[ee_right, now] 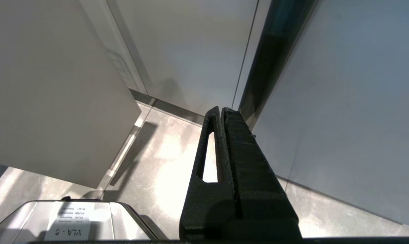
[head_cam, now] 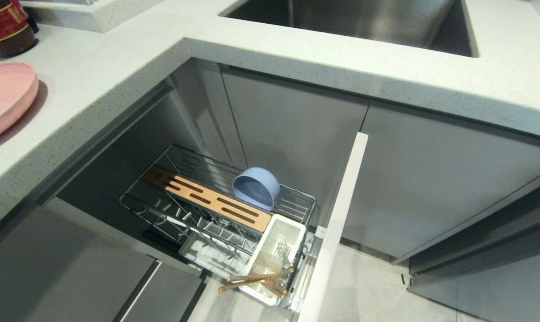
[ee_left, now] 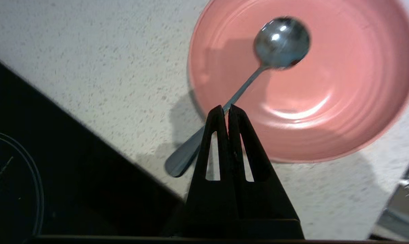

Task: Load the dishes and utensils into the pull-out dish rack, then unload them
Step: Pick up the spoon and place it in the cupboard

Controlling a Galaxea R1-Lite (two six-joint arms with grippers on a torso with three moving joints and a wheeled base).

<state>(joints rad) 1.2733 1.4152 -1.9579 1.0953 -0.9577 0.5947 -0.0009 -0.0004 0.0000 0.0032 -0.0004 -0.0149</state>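
In the left wrist view my left gripper (ee_left: 225, 107) is shut on the thin handle of the silver spoon (ee_left: 281, 42). The spoon's bowl hangs over the salmon-pink plate (ee_left: 343, 101) on the counter, and its handle end sticks out past the plate's rim. The plate (head_cam: 6, 96) lies at the counter's left edge in the head view. The pull-out dish rack (head_cam: 292, 203) stands open below. The pale blue bowl (head_cam: 255, 187) rests tilted on its wires. The wooden chopsticks (head_cam: 256, 279) lie across the white cutlery cup (head_cam: 279, 232). My right gripper (ee_right: 222, 110) is shut, parked low above the floor.
The rack's tall white front panel (head_cam: 337, 223) sticks out into the aisle. A steel sink (head_cam: 350, 18) is sunk in the counter at the back. A dark sauce jar (head_cam: 6, 27) stands behind the plate. A black cooktop (ee_left: 55, 152) borders the counter beside the spoon.
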